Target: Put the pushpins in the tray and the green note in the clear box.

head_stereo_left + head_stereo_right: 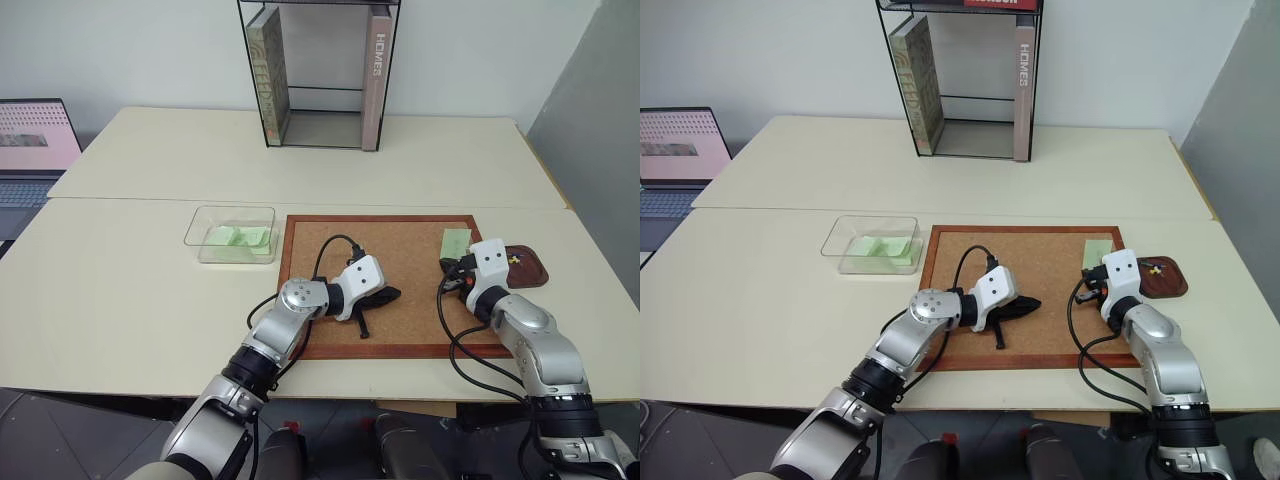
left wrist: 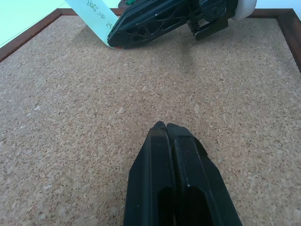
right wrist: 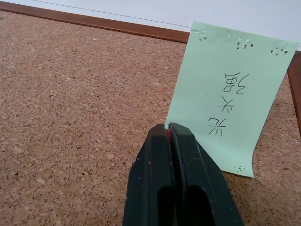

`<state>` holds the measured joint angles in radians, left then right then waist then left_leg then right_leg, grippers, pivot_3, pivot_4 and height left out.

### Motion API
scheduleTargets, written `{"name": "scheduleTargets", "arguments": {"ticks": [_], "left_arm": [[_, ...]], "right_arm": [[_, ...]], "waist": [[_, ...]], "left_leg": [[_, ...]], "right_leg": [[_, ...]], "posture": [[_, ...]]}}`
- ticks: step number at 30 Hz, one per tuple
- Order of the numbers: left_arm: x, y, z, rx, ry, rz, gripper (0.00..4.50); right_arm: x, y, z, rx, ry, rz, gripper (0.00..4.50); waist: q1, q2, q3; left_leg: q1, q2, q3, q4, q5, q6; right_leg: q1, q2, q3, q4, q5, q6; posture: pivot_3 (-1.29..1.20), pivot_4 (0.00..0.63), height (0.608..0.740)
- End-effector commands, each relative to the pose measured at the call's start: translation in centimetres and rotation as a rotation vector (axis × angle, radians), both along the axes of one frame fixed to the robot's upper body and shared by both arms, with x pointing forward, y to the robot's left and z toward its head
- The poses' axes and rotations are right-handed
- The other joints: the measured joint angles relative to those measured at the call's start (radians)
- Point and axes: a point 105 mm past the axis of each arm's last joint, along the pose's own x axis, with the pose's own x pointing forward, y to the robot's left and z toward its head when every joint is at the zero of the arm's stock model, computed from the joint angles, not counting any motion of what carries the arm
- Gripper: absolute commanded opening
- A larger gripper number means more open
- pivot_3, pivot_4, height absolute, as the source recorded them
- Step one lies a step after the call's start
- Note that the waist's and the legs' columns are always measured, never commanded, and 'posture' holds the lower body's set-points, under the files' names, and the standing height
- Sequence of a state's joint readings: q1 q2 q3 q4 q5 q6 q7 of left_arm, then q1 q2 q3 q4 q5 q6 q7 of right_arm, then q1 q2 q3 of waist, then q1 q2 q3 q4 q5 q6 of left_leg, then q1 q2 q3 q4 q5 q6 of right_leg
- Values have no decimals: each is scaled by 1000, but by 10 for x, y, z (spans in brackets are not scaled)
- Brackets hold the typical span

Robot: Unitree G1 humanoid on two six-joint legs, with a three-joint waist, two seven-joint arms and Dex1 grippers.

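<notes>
A pale green note (image 3: 230, 99) with handwriting is tilted up at the far right corner of the cork board (image 1: 400, 250). My right gripper (image 3: 168, 127) is shut at the note's near corner, and a sliver of a red pushpin (image 3: 167, 133) shows between its fingertips. Just right of the board sits the dark reddish-brown tray (image 1: 535, 275), with tiny pushpins (image 1: 515, 260) in it. The clear box (image 1: 230, 209) stands left of the board with green paper inside. Over the middle of the board my left gripper (image 2: 164, 126) is shut on nothing.
A tall black-framed glass case (image 1: 320, 75) with books stands at the back of the table. A laptop (image 1: 30, 150) sits at the far left. The board's wooden frame runs close to the table's near edge.
</notes>
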<state>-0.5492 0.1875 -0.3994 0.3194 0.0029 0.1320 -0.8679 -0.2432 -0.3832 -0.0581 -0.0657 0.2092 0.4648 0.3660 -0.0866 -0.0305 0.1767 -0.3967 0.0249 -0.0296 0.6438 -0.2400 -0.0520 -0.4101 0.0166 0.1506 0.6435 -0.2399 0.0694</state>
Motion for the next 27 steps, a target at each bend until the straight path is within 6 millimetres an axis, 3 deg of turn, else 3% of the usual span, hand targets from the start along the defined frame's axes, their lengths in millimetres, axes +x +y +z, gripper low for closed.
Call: {"name": "scheduleTargets", "arguments": {"ticks": [1, 4, 8, 19, 27], "left_arm": [[-5, 8, -24, 78, 70, 9, 0], [-5, 7, -22, 66, 72, 12, 0], [-3, 3, -16, 38, 73, 15, 0], [20, -3, 43, -176, 50, 81, 0], [11, -5, 51, -222, 81, 31, 1471]], "right_arm": [[-5, 12, 45, -35, -153, 66, 23], [-14, 20, 61, -77, -195, 113, 23], [-19, 22, 66, -115, -201, 133, 23], [-27, 26, 72, -172, -211, 173, 23], [-22, 25, 82, -97, -225, 123, 0]], "waist": [[0, 0, 0], [0, 0, 0], [0, 0, 0], [1, -2, 2], [1, -2, 2]], "left_leg": [[0, 0, 0, 0, 0, 0], [0, 0, 0, 0, 0, 0], [0, 0, 0, 0, 0, 0], [-4, 0, 0, 0, 0, 0], [-5, 0, 0, -2, 0, 0]], "right_leg": [[0, 0, 0, 0, 0, 0], [0, 0, 0, 0, 0, 0], [0, 0, 0, 0, 0, 0], [-4, 0, 0, 0, 0, 0], [-6, 0, 0, 0, 2, 4]], "posture": [[0, 150, 740], [0, 150, 740], [0, 150, 740], [0, 150, 740], [0, 150, 740]]}}
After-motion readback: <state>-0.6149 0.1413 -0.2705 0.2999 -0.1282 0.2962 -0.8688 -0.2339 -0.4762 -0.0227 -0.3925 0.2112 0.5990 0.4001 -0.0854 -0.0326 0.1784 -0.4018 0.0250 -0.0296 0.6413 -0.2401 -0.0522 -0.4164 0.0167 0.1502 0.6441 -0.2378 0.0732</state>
